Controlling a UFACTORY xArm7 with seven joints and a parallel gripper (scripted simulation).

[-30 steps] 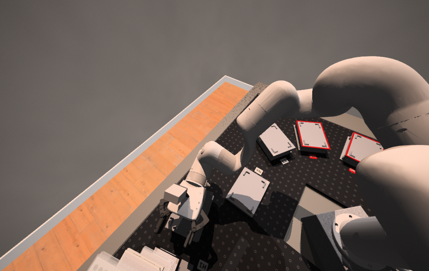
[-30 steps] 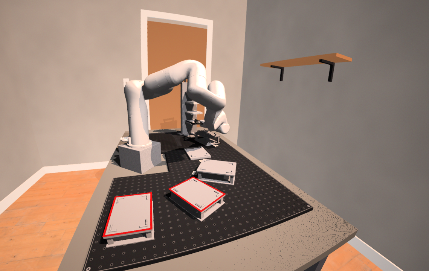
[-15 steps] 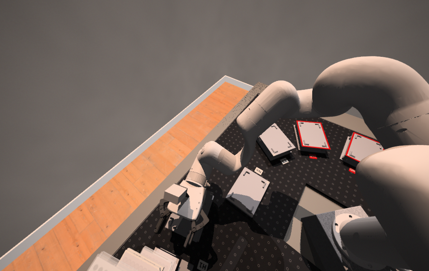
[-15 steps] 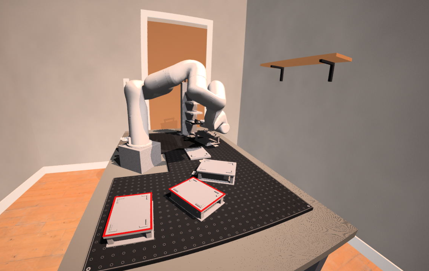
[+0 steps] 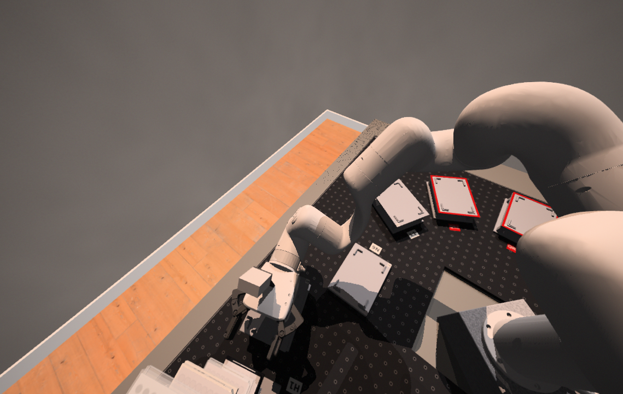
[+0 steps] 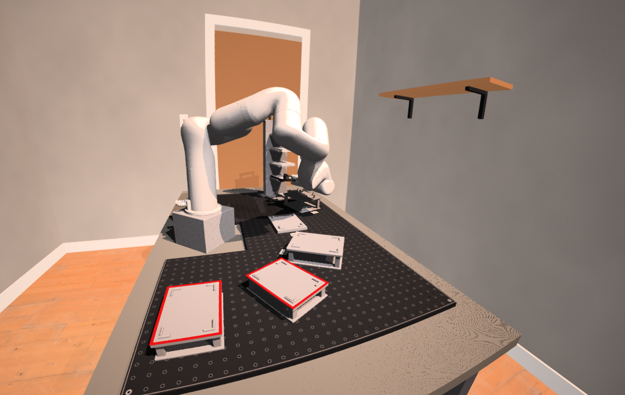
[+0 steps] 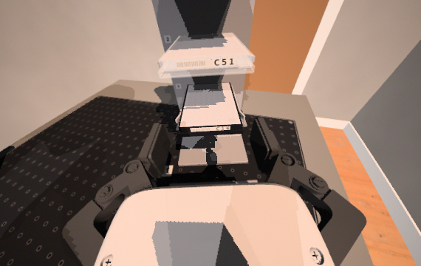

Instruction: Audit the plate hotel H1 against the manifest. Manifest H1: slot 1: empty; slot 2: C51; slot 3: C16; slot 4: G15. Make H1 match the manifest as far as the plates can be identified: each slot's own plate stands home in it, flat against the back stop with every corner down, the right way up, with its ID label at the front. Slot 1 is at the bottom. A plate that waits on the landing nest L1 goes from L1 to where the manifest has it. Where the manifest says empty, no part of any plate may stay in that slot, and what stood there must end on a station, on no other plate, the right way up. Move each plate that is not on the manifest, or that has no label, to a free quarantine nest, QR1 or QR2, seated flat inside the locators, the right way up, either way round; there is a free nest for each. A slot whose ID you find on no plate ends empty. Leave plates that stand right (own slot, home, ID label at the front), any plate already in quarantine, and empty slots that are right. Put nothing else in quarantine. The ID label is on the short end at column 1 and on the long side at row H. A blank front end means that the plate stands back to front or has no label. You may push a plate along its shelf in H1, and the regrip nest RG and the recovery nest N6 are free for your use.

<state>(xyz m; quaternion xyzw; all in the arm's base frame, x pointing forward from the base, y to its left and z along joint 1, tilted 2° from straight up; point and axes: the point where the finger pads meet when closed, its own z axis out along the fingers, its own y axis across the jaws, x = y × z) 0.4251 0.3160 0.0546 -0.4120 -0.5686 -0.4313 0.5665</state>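
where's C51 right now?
In the wrist view, the C51 plate sits in the hotel slot marked 3, label facing front, directly above another plate and ahead of the open gripper.
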